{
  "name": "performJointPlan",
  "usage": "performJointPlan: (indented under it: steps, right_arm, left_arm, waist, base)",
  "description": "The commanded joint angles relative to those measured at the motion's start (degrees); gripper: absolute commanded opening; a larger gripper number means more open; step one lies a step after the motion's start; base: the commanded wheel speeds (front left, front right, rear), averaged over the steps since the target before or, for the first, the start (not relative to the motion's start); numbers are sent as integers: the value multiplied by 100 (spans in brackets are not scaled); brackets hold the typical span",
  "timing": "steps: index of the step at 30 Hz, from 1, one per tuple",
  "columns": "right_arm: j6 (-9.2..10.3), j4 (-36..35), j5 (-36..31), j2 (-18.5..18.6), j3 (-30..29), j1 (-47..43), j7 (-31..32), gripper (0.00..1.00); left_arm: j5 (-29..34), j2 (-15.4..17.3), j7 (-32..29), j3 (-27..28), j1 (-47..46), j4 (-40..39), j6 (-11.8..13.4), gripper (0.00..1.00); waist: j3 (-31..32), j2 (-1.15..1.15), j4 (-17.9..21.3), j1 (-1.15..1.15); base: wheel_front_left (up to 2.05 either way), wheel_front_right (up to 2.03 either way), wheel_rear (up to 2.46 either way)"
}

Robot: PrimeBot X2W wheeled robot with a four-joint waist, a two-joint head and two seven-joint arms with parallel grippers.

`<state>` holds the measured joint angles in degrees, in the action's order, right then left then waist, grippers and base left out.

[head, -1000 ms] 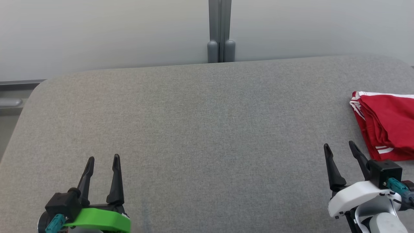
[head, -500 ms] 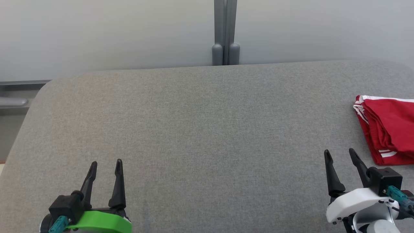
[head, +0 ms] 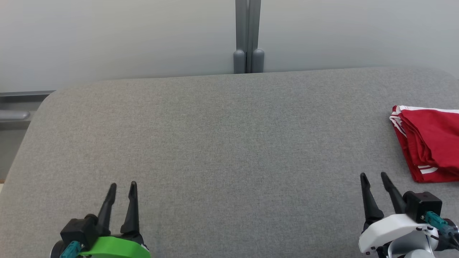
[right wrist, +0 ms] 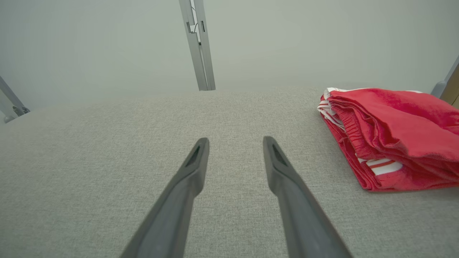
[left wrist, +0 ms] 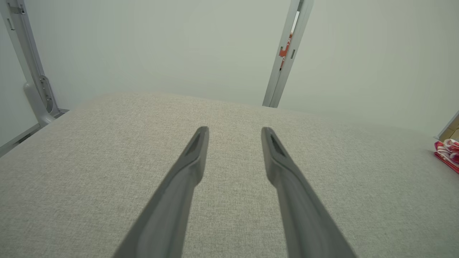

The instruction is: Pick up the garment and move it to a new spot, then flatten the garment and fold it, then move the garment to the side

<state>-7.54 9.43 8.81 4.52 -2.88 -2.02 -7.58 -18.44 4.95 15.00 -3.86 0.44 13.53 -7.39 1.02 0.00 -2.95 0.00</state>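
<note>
The garment (head: 430, 139) is red with white stripes and lies folded at the right edge of the grey table (head: 222, 136). In the right wrist view the garment (right wrist: 391, 132) sits to the right of the fingers, apart from them. My right gripper (head: 374, 176) stands open near the table's front right, a little below and left of the garment, with nothing between its fingers. My left gripper (head: 122, 185) is open and empty at the front left. The left wrist view catches a sliver of the garment (left wrist: 448, 152) at its far right.
A pale wall with a grey vertical post (head: 247, 36) runs behind the table. A grey rail (head: 18, 107) shows past the table's rounded left corner. Bare grey fabric spans the middle and left of the table.
Both grippers' fingers have narrowed a little and have drawn slightly back toward the bottom of the head view. The camera shifted slightly; the garment has not moved.
</note>
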Motion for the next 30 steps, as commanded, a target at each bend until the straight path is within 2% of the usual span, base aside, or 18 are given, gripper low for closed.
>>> performJointPlan:
  steps: [1, 7, 30]
  right_arm:
    - [0, 41, 12, -13, -2, -11, 3, 0]
    - [0, 331, 108, -77, -3, -121, 22, 0]
    - [2, 356, 2491, -99, -110, 167, 423, 0]
  left_arm:
    - [-9, -11, -7, -4, 15, 34, 0, 0]
    - [-80, -70, -54, -12, 103, 299, 0, 0]
    - [-2205, -98, -646, 282, -142, 216, -3, 0]
  waist:
    - [0, 0, 0, 0]
    - [0, 0, 4, 0]
    - [-22, 0, 57, 0]
  base:
    - [0, 0, 0]
    - [0, 0, 0]
    - [0, 0, 0]
